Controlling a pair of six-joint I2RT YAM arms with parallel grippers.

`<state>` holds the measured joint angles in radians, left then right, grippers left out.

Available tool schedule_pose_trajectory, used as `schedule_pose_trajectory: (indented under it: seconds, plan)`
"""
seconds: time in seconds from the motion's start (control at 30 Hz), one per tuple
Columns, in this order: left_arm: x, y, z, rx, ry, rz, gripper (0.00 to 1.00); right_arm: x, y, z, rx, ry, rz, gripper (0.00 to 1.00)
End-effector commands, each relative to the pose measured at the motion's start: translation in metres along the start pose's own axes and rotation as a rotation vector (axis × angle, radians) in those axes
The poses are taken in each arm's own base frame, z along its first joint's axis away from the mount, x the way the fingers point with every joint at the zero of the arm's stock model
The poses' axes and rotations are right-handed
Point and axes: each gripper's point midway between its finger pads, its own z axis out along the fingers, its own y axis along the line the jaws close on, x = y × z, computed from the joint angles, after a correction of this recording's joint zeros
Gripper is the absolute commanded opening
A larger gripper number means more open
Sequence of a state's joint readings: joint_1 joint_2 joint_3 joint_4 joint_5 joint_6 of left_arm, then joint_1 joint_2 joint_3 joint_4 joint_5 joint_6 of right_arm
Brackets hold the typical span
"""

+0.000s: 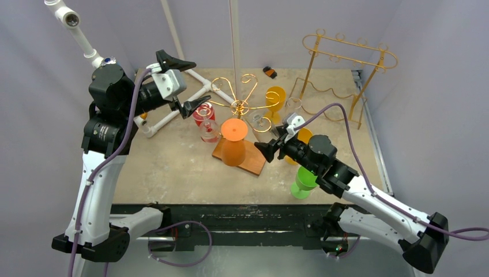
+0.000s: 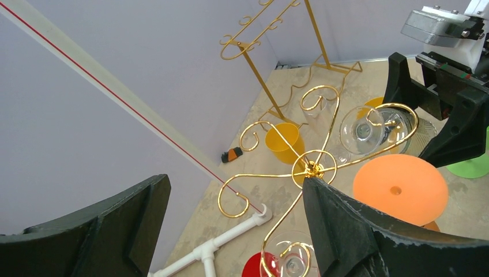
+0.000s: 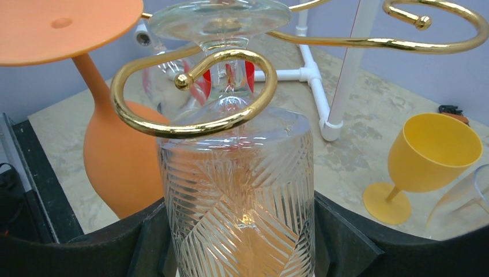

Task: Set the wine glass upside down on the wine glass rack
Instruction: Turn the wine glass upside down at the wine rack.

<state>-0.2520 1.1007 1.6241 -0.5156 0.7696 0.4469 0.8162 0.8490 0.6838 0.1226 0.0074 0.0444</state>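
Right wrist view: we've got the clear wine glass [image 3: 236, 167] upside down in the right gripper [image 3: 239, 231], clamped on its bowl, stem still behind the rack's gold hook [image 3: 190, 130] (foot above it, not yet seated). Next we'd move the stem into the hook, still holding the glass. Left gripper [image 2: 235, 190] gapes empty.
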Motion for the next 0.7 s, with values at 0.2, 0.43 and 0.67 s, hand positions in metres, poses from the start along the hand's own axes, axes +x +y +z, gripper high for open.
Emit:
schedule_pose_trajectory:
  seconds: [0.2, 0.43, 0.67]
  plan:
    - [0.002, 0.003, 0.001, -0.011, 0.007, 0.017, 0.91, -0.046, 0.016, -0.01, -0.074, -0.229, 0.004, 0.0]
    - [0.008, 0.004, 0.004, -0.008, 0.018, 0.007, 0.91, -0.048, 0.015, -0.017, -0.068, -0.293, 0.018, 0.0]
    - [0.01, 0.006, 0.006, -0.009, 0.022, 0.004, 0.91, -0.045, 0.014, -0.013, -0.064, -0.351, 0.057, 0.0]
